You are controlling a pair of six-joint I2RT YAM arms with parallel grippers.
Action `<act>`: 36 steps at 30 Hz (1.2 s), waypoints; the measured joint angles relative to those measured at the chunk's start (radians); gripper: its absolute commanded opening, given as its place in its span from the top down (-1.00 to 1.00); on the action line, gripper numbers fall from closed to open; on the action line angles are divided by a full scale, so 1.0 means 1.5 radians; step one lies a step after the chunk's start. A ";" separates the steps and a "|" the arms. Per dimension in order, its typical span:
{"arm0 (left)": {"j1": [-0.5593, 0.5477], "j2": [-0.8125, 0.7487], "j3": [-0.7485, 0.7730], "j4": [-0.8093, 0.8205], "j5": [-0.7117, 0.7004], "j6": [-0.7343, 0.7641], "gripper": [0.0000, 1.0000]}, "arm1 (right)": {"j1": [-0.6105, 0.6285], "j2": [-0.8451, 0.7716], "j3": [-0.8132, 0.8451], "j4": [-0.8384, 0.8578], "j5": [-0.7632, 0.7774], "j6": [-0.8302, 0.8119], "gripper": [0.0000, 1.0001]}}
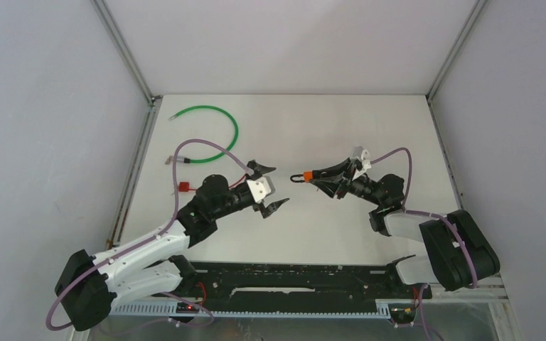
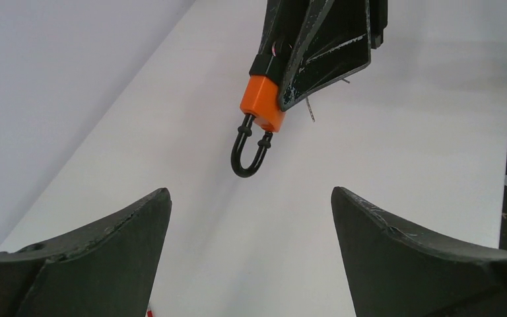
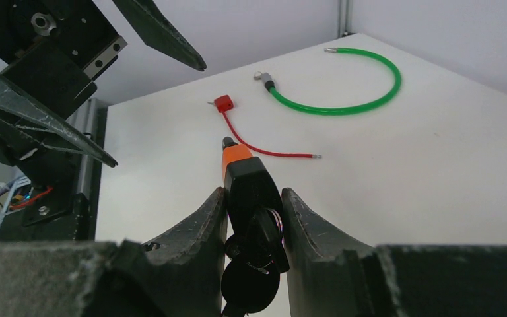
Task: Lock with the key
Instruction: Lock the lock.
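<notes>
White table [image 1: 327,128]; right pincer [image 3: 253,193] half-covers padlock [image 3: 241,165], keys [image 3: 251,281] cropped.

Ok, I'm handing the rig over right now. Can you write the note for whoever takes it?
Left gripper: open, empty, facing the padlock but apart from it.
Right gripper: shut on the padlock, held above the table, shackle pointing at the left gripper.
Keys: at the padlock's rear, between the right fingers.
Green cable and red cable: lying far left.
Done: padlock lifted. Left: turn the key. I cannot tell whether the shackle is latched.
</notes>
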 measured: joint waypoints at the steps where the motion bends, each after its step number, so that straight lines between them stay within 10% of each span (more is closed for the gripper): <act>1: 0.000 -0.003 0.000 0.004 0.004 -0.002 -0.86 | -0.002 0.005 -0.001 0.014 -0.007 0.014 1.00; 28: 0.000 0.025 0.018 -0.036 0.063 -0.037 -0.34 | 0.023 -0.054 -0.028 0.099 -0.095 0.043 1.00; 36: 0.000 0.045 0.055 -0.051 0.059 -0.065 -0.83 | 0.031 -0.053 -0.028 0.099 -0.113 0.050 1.00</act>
